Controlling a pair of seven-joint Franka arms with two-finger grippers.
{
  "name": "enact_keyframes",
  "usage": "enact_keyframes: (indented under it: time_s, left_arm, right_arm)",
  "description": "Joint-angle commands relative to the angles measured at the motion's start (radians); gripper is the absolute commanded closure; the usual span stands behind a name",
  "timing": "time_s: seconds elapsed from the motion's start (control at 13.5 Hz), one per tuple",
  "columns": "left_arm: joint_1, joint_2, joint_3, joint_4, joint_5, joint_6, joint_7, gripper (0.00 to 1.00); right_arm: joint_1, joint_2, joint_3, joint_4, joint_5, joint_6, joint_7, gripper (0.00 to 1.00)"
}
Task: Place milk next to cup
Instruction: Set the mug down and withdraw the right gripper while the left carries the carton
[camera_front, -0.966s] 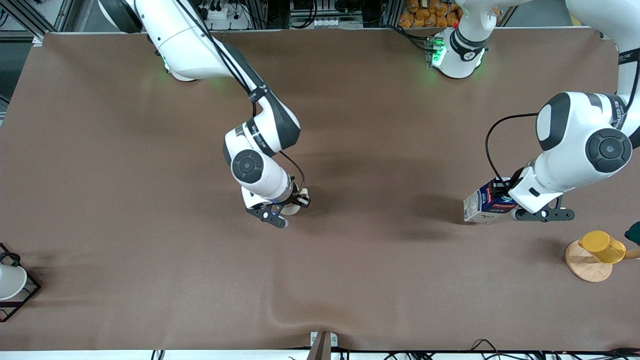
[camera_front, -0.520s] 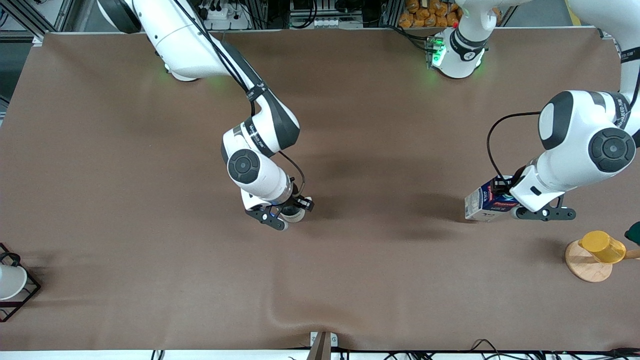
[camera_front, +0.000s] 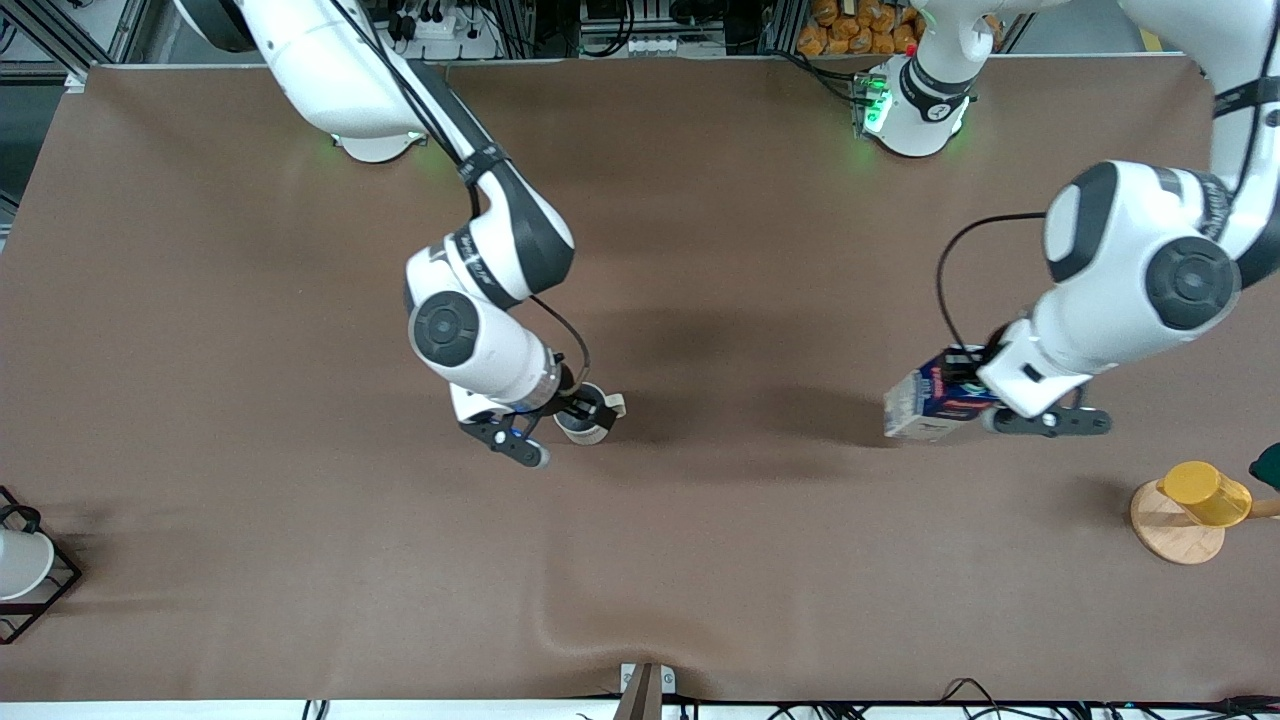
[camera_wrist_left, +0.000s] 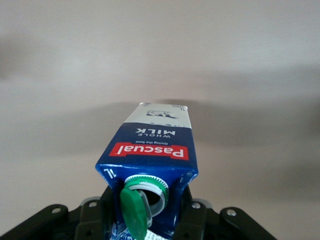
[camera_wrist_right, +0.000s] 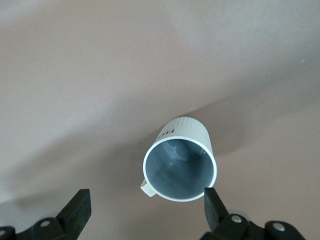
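The cup (camera_front: 587, 418) is an off-white mug with a grey inside and stands upright on the brown cloth mid-table. It also shows in the right wrist view (camera_wrist_right: 180, 160), with its handle and dark lettering visible. My right gripper (camera_front: 562, 430) is open and empty just above it, the cup's rim close to one finger (camera_wrist_right: 212, 202). My left gripper (camera_front: 982, 400) is shut on the milk (camera_front: 925, 400), a dark blue carton, and holds it tilted over the cloth toward the left arm's end. In the left wrist view the milk (camera_wrist_left: 150, 150) has its green cap (camera_wrist_left: 136, 207) flipped open.
A yellow cup on a wooden disc (camera_front: 1195, 500) stands near the left arm's end, nearer the front camera than the milk. A white cup in a black wire rack (camera_front: 25, 570) sits at the right arm's end. The cloth has a ridge (camera_front: 590, 625) near the front edge.
My left gripper has carried the milk some way toward the cup. My right gripper has shifted off the cup toward the right arm's end, so the cup shows more fully.
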Motion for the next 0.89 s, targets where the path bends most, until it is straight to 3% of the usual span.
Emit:
enact_keyframes:
  time_s: [0.0, 0.37, 0.67, 0.82]
  left_arm:
    - [-0.063, 0.0, -0.061, 0.055, -0.014, -0.038, -0.164, 0.5]
    - [-0.306, 0.081, -0.072, 0.148, -0.014, -0.039, -0.393, 0.5]
    - [-0.51, 0.255, -0.063, 0.317, -0.003, -0.022, -0.594, 0.51]
    - [-0.569, 0.32, -0.042, 0.357, -0.003, 0.052, -0.604, 0.52]
  right_arm:
    - [-0.053, -0.089, 0.008, -0.018, 0.014, -0.092, -0.115, 0.0]
    - [-0.279, -0.202, 0.001, -0.037, -0.021, -0.396, -0.615, 0.0]
    - [-0.473, -0.342, -0.001, -0.113, -0.078, -0.476, -0.927, 0.0]
    - [-0.537, -0.429, 0.001, -0.164, -0.138, -0.54, -1.004, 0.0]
